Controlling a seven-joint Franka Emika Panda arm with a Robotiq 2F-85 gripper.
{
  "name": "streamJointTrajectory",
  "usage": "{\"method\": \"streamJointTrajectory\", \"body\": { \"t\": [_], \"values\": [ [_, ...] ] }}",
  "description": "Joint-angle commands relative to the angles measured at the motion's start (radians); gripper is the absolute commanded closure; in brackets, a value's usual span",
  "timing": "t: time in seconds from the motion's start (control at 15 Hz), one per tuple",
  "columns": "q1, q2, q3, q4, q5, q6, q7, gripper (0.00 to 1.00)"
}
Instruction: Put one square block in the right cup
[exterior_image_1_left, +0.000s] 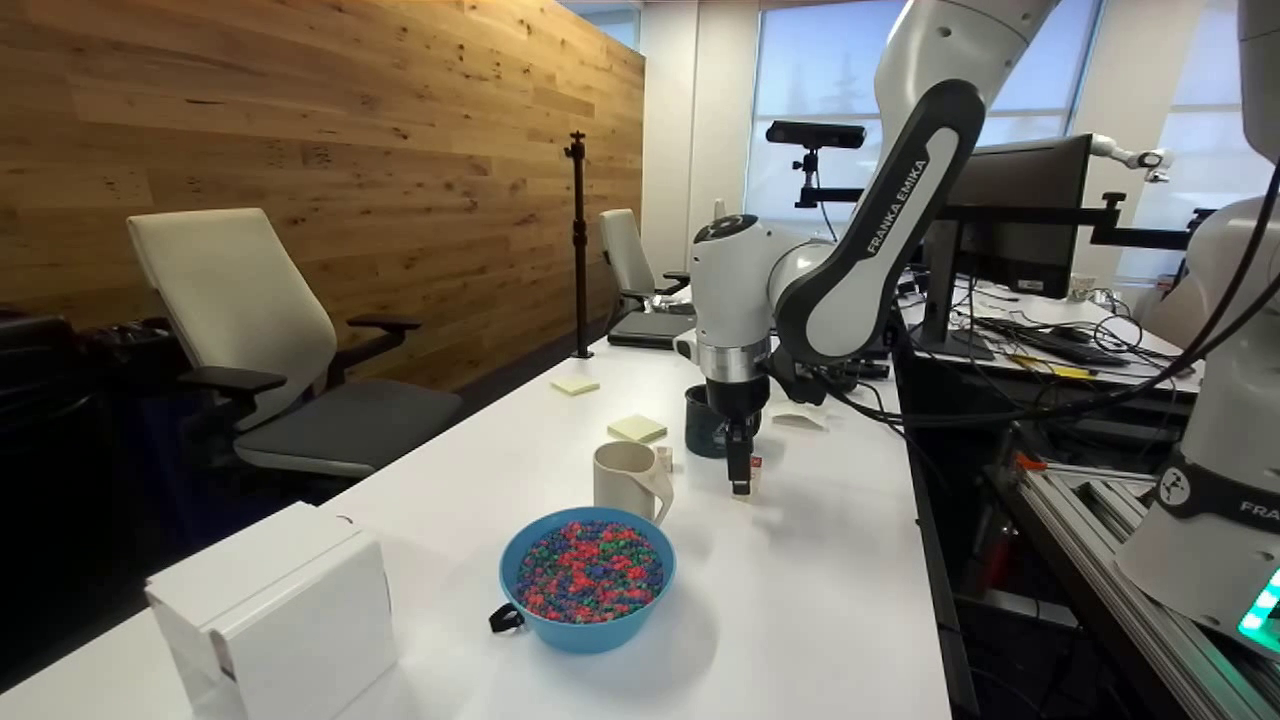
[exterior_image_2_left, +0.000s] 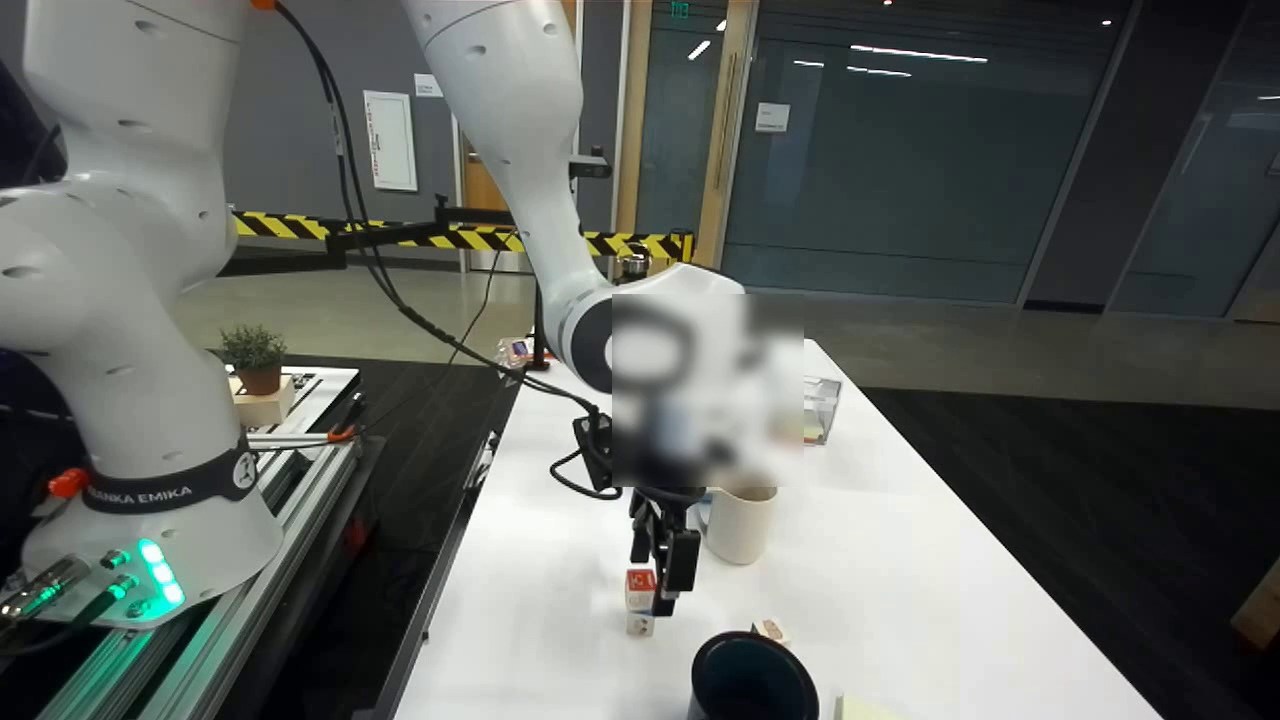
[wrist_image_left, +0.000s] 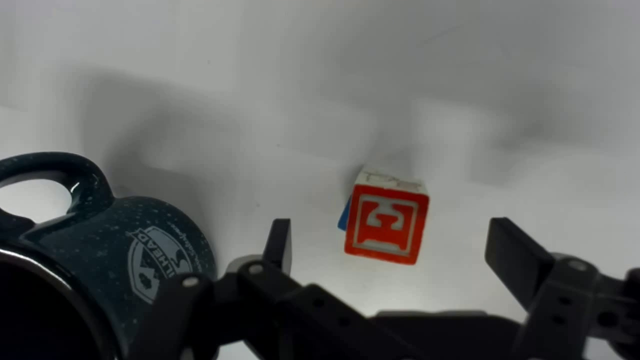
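A square block with a red-framed letter face (wrist_image_left: 387, 225) lies below my gripper in the wrist view. A blue corner shows under it, and in an exterior view the red block (exterior_image_2_left: 640, 582) sits on a second block (exterior_image_2_left: 640, 624). My gripper (wrist_image_left: 387, 250) is open, its fingers apart on either side of the red block and not touching it. It also shows in the exterior views (exterior_image_1_left: 740, 486) (exterior_image_2_left: 660, 575). The right cup, a dark speckled mug (wrist_image_left: 117, 245), stands left of the blocks in the wrist view; it also shows in both exterior views (exterior_image_1_left: 703, 430) (exterior_image_2_left: 708, 690).
A cream cup (exterior_image_1_left: 618, 487) (exterior_image_2_left: 740, 528) stands near the gripper. Another block (exterior_image_1_left: 664, 458) (exterior_image_2_left: 771, 630) lies between the cups. A blue bowl of colourful bits (exterior_image_1_left: 590, 640), a white box (exterior_image_1_left: 300, 620) and sticky notes (exterior_image_1_left: 637, 429) are on the table.
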Motion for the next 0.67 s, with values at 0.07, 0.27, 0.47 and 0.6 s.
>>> {"method": "streamJointTrajectory", "body": {
  "t": [0.07, 0.27, 0.47, 0.6],
  "values": [
    [0.017, -0.02, -0.01, -0.019, -0.023, -0.01, 0.039, 0.0],
    [0.017, -0.024, -0.011, -0.024, -0.021, -0.013, 0.045, 0.0],
    [0.018, -0.036, -0.015, -0.04, -0.026, -0.012, 0.052, 0.0],
    [0.017, -0.042, -0.018, -0.05, -0.026, -0.01, 0.056, 0.0]
  ]
}}
